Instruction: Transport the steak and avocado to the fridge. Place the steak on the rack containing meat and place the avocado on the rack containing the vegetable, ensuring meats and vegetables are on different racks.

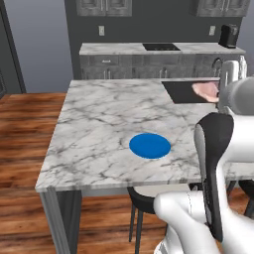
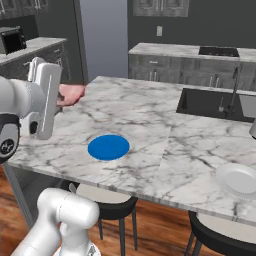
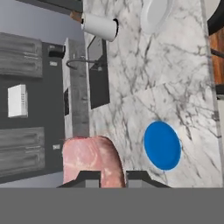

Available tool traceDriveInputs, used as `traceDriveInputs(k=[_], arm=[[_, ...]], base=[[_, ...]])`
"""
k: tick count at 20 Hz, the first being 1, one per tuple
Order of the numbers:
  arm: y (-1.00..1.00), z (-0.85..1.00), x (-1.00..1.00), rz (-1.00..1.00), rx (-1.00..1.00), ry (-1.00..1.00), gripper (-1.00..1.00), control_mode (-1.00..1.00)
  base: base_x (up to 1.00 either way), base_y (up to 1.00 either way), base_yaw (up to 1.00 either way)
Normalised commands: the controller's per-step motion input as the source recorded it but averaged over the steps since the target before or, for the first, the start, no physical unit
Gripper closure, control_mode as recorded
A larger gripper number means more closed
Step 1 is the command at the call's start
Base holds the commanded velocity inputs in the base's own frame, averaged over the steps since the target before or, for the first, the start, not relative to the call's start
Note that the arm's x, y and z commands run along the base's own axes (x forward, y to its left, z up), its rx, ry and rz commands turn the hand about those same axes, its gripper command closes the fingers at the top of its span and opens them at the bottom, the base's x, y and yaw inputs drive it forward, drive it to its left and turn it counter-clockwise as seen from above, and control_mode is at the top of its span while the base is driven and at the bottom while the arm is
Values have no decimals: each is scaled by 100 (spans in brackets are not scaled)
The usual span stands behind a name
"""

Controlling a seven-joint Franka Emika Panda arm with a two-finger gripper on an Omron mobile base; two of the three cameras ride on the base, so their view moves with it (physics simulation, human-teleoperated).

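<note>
End effector (image 3: 113, 175) clenched on the steak (image 3: 91, 159), apparently lifted clear of the marble tabletop (image 1: 99, 124) for carriage to the fridge; a blue disc (image 1: 150, 146) lies on the marble.

A grey-veined white marble worktop (image 1: 99, 124) carries a flat blue disc (image 1: 150, 146) near its front edge. A dark sink basin (image 2: 210, 105) with a faucet (image 2: 234, 90) is set into it, and a white plate (image 2: 239, 179) rests near one corner. Black stools (image 2: 107, 202) stand beneath. Behind, a back counter holds a black cooktop (image 1: 160, 47).
</note>
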Motion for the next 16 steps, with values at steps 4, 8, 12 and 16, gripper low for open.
traceDriveInputs(k=[4,8,12,16], arm=[[-14,17,-83,1,2,-30,100,-100],[-14,35,-78,0,2,-25,100,-100],[0,0,0,0,0,0,100,100],[0,0,0,0,0,0,100,100]], base=[[0,0,0],[0,0,0],[-66,-11,0],[-61,-31,-3]])
